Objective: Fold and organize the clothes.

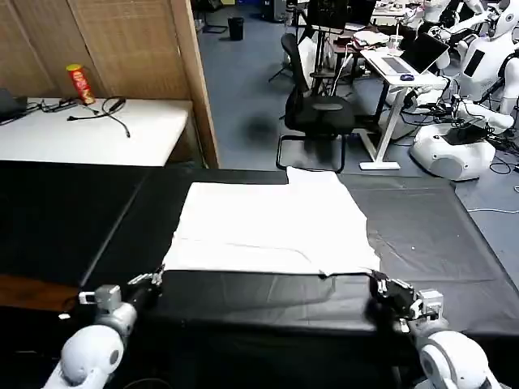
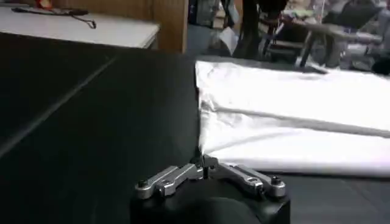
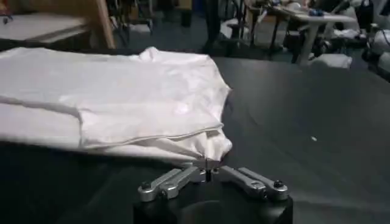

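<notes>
The clothes are one white T-shirt point(image 1: 272, 227), lying flat and plain side up on the black tablecloth point(image 1: 422, 235), with its near part folded into a long band point(image 2: 292, 149). My left gripper point(image 1: 154, 279) is at the shirt's near left corner, and its fingertips point(image 2: 204, 163) are closed together on the cloth edge. At the near right corner, my right gripper point(image 1: 379, 284) is shut too. There the fabric point(image 3: 204, 143) bunches up where the gripper point(image 3: 207, 164) pinches it.
Behind the table on the left stands a white desk point(image 1: 97, 130) with a red can point(image 1: 79, 83) and cables, beside a wooden partition point(image 1: 195, 73). A black office chair point(image 1: 320, 113) and parked robots point(image 1: 454, 146) are beyond the far edge.
</notes>
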